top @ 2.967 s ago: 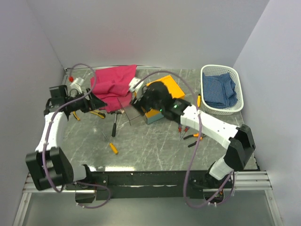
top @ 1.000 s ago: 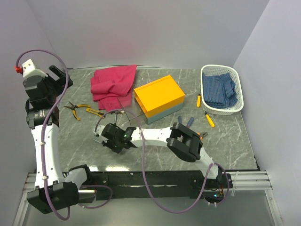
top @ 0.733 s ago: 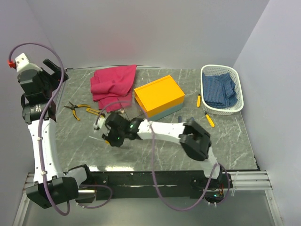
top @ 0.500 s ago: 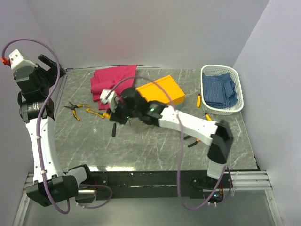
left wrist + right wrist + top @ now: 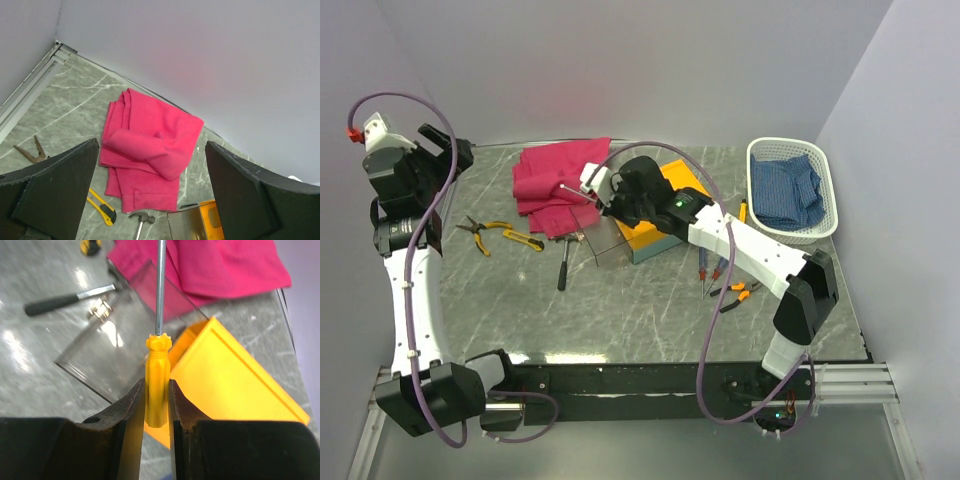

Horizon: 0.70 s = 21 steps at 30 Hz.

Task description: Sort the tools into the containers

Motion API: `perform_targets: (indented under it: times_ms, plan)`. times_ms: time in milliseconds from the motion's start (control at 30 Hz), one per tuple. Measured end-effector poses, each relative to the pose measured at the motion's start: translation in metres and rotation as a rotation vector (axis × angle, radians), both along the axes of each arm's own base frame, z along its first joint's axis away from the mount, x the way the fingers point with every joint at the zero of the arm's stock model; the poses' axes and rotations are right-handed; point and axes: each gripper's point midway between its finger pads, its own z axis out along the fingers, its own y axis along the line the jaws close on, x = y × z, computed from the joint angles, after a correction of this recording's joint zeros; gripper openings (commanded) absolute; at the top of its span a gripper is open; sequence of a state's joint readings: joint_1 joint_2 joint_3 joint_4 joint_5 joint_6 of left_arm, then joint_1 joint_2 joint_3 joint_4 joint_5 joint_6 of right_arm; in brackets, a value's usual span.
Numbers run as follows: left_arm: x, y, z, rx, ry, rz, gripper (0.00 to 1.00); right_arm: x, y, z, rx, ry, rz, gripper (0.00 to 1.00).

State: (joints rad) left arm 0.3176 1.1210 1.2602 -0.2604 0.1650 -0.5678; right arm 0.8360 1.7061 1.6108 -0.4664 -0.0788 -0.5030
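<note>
Right wrist view: clamped on yellow screwdriver (image 5: 157, 365) handle with right gripper (image 5: 156, 390), shaft pointing straight ahead, over orange toolbox (image 5: 240, 385) edge.

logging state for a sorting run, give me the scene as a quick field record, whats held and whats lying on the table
right fingers: shut on yellow screwdriver, held over the toolbox edge
left fingers: open, empty, raised at the table's left side
on table: hammer, yellow-black pliers, two screwdrivers, orange-black pliers
basket: holds blue cloth, no tools visible in it
magenta cloth: at the back, left of the toolbox
</note>
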Motion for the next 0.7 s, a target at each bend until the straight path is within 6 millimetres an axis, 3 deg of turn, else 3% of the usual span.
perform_targets:
  times_ms: [267, 433, 567, 667, 700]
  plan:
    - [0.006, -0.006, 0.002, -0.018, -0.018, -0.043, 0.94, -0.003, -0.015, -0.027, -0.080, 0.038, -0.013, 0.00]
    - [0.008, -0.007, -0.007, -0.030, -0.003, -0.053, 0.94, -0.001, -0.011, -0.042, -0.078, 0.087, -0.036, 0.00]
    - [0.008, -0.008, -0.013, -0.036, 0.009, -0.059, 0.94, 0.002, -0.004, -0.071, -0.101, 0.151, -0.060, 0.00]
    - [0.008, -0.009, -0.013, -0.036, 0.009, -0.060, 0.94, 0.004, -0.002, -0.090, -0.121, 0.191, -0.081, 0.25]
    - [0.008, -0.009, -0.013, -0.037, 0.009, -0.061, 0.94, 0.005, -0.003, -0.094, -0.127, 0.196, -0.094, 0.39]
